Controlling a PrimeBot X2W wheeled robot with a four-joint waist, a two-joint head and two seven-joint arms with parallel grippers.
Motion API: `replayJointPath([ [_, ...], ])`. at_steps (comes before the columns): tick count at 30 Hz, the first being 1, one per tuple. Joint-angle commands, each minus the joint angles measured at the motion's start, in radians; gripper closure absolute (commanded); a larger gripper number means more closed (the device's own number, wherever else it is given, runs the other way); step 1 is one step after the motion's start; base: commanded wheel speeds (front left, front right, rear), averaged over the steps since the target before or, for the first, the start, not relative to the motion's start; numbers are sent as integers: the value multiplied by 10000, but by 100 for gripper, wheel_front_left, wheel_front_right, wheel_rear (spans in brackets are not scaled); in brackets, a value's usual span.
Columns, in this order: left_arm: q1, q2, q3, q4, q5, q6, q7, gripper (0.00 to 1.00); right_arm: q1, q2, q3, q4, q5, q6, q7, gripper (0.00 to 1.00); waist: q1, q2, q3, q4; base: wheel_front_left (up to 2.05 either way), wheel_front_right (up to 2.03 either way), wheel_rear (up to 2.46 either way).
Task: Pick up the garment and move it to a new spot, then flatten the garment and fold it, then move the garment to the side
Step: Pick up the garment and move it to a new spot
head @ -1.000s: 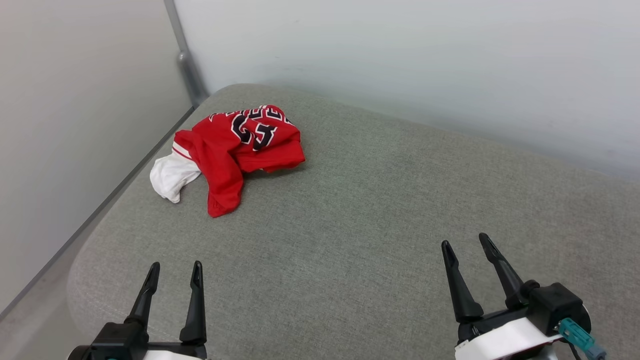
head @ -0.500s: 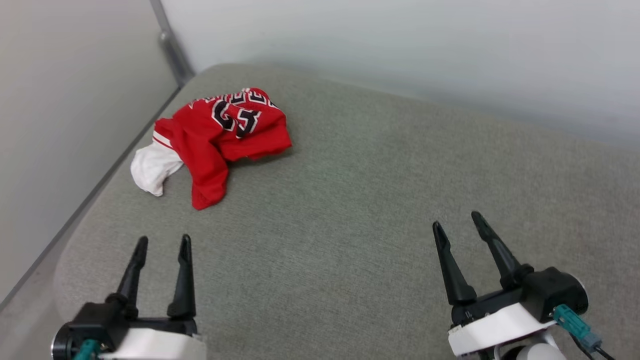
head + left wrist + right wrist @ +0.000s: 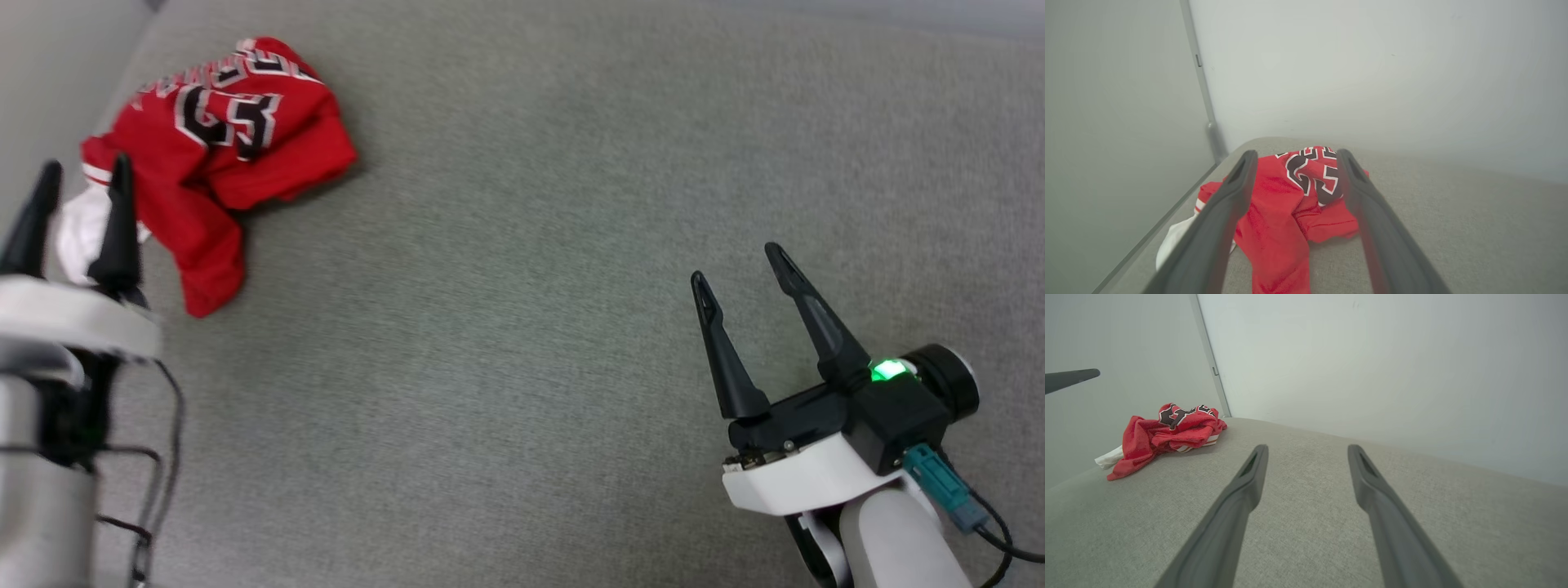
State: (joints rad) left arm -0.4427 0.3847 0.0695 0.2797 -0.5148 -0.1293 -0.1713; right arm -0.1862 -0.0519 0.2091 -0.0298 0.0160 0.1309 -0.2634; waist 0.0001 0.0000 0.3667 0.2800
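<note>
The shirt (image 3: 216,155) lies crumpled at the far left of the grey cushion (image 3: 522,327), its long red tail running back toward me. My left gripper (image 3: 86,165), fingers spread and empty, points straight at it, close by; my right gripper (image 3: 735,263), also spread, hangs well apart, so the left looks better placed
</note>
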Motion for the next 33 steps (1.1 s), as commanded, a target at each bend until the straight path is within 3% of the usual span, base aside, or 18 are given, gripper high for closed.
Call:
replayJointPath([
  [1,-454,468,-209,278,-423,-5,477,0,-208,-51,-10,-91,-80,-3,-21,0,-1,0,872,-655,0,0,0],
  [6,-1975,2510,-1120,1243,-2315,-7,2941,0,-530,-65,38,-206,-344,-3,-23,0,-1,0,1699,-1160,0,0,0],
  [12,-3171,3869,-1908,1887,-4560,-8,6049,0,-713,-33,93,-290,-492,-3,-23,0,-1,0,2480,-1609,0,0,0],
  [19,-4110,4451,-2427,2438,-5701,-8,8002,0,-787,-16,265,-295,-671,-5,-18,0,-1,0,3084,-1985,0,0,0],
  [26,-4150,4366,-3313,3038,-6249,-9,9463,0,-900,-88,468,-224,-1002,-8,-7,0,-1,0,3228,-2227,0,0,0],
  [28,-4091,4277,-3488,3011,-6411,-10,9617,100,-881,-77,474,-185,-986,-8,-7,0,-1,0,3141,-2253,0,0,0],
  [33,-3921,4370,-3605,2701,-6677,-16,9087,100,-789,-46,443,-72,-885,-8,-9,0,-1,0,2810,-2300,0,0,0],
])
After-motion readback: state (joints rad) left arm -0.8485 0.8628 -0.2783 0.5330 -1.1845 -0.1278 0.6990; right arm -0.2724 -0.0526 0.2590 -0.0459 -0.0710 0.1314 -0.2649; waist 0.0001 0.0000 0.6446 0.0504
